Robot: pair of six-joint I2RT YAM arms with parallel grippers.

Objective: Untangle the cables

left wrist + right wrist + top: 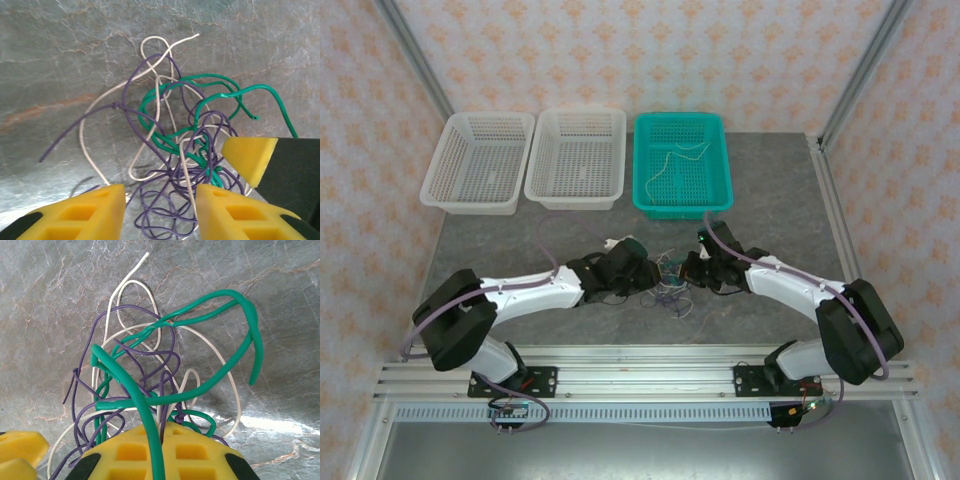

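The cables (672,292) lie as one clump of cream-white, dark purple and green wires on the grey tabletop between the two arms. In the left wrist view the clump (185,145) spreads ahead of my left gripper (160,200), which is open, with purple loops and a cream strand lying between its yellow fingers (90,212). My right gripper (167,432) is shut on the clump (150,370): purple and cream strands run into the seam of its jaws and a green wire lies over it. From above, the left gripper (656,273) and right gripper (691,268) face each other across the tangle.
Two white baskets (450,135) (552,120) and a teal basket (678,121) stand in a row at the back; a loose cream wire (670,162) lies in the teal one. Patterned walls and metal posts enclose the table. The right fingertip (250,157) sits close beside the left gripper.
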